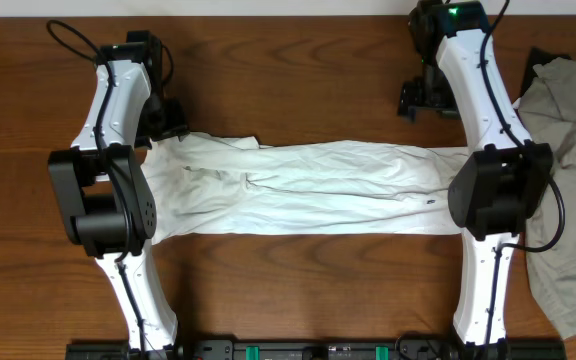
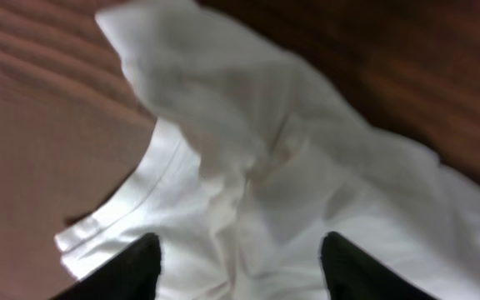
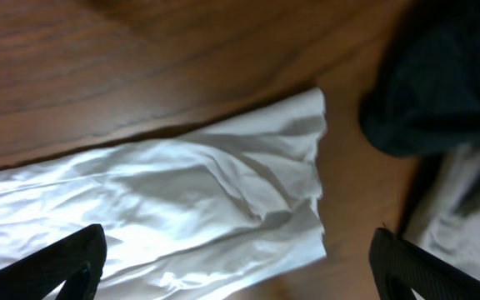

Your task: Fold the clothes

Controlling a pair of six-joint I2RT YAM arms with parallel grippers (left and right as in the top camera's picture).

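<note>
The clothes, a white wrinkly T-shirt [image 1: 298, 185], lie folded into a long band across the middle of the wooden table. No lettering shows. My left gripper [image 1: 166, 118] hangs over the band's far left corner, and its wrist view shows bunched cloth with a hemmed edge [image 2: 240, 158]. There the left gripper [image 2: 240, 271] is open, its black fingertips [image 2: 140, 268] apart above the fabric and gripping nothing. My right gripper [image 1: 423, 95] hovers by the far right corner. In its own view the right gripper [image 3: 240, 267] stands wide open over the shirt's end edge [image 3: 307, 167], holding nothing.
A heap of grey-beige garments [image 1: 568, 180] lies at the table's right edge, close to the right arm. In the right wrist view a dark shape [image 3: 440, 83] and pale cloth [image 3: 465, 208] sit just beyond the shirt's end. Bare wood [image 1: 298, 90] lies behind the shirt.
</note>
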